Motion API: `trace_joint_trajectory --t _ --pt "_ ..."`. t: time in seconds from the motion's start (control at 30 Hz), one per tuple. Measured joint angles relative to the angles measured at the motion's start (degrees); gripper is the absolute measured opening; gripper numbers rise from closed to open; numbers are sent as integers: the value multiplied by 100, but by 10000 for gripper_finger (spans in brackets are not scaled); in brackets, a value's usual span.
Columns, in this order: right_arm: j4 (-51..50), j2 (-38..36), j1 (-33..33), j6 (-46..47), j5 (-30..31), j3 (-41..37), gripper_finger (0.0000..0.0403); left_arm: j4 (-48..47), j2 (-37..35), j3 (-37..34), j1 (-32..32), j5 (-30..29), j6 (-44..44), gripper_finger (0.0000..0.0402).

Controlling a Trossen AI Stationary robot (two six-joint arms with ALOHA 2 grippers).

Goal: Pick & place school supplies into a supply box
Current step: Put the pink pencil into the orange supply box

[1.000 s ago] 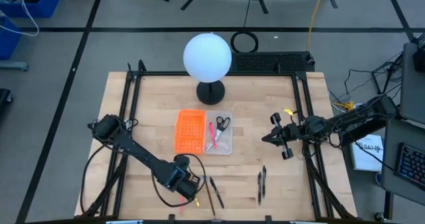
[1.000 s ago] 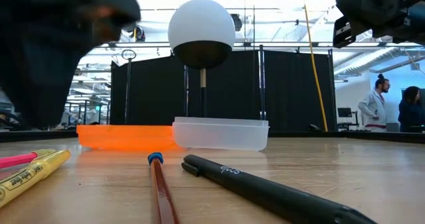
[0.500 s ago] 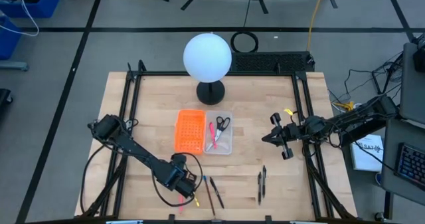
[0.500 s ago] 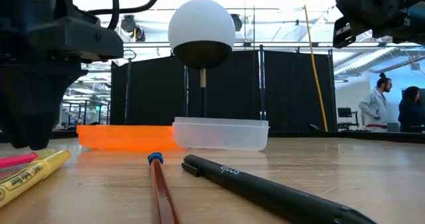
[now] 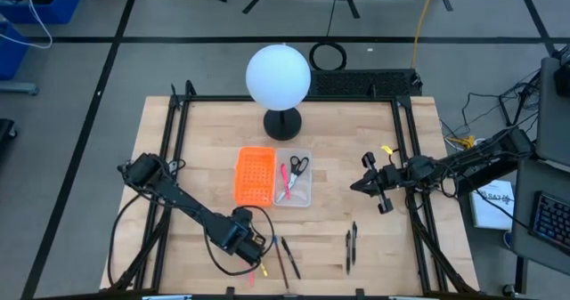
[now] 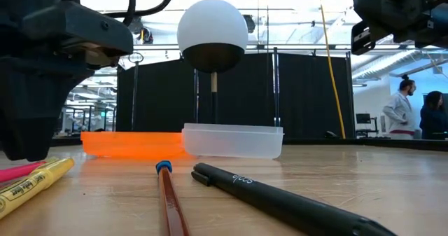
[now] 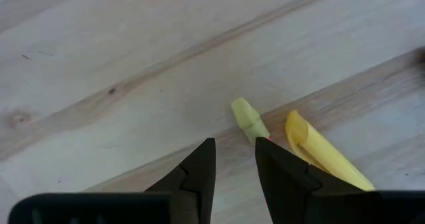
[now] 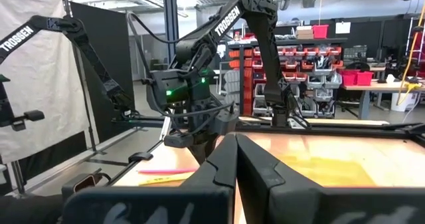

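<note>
Left gripper (image 5: 252,251) low at table's near edge, fingers (image 7: 199,174) parted and empty over yellow highlighter (image 7: 319,151); pink pen (image 6: 17,169) nearby. Supply box (image 5: 295,177) well apart, scissors (image 5: 298,166) already inside. Risk: off-centre closure rolling highlighter away or pinching both. Right gripper (image 5: 367,183) clenched, idle

A robotics lab or workshop is surrounding me: black curtain partitions (image 6: 301,96) are standing behind the wooden counter (image 5: 338,202), shelves of red parts bins (image 8: 312,78) are lining the far wall, a spare Trossen-branded arm (image 8: 252,24) is sitting idle, and two people (image 6: 399,110) are chatting under industrial ceiling lights.
</note>
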Motion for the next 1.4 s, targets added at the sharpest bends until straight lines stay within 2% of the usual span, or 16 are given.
trace_joint_trajectory --t 0.2,0.33,0.5,0.73,0.93,1.03,1.23,1.4 --pt "-51 2 0 0 0 0 0 -6 0 2 71 64 105 116" --pt "-51 2 0 0 0 0 0 -35 -2 2 125 396 188 116" --pt "-51 1 0 1 0 0 0 -50 -2 157 120 527 250 116" --pt "-51 1 -1 2 0 0 0 -32 -2 441 122 147 152 115" --pt "-51 2 0 2 0 0 0 -76 -2 371 138 201 -591 115" --pt "-51 0 -1 25 0 0 0 -76 -2 363 111 -4 -868 115" --pt "-51 0 0 17 0 0 0 -52 -2 363 111 -289 -1010 115" --pt "-51 0 0 4 0 2 0 -35 -2 363 90 -245 -1055 115"
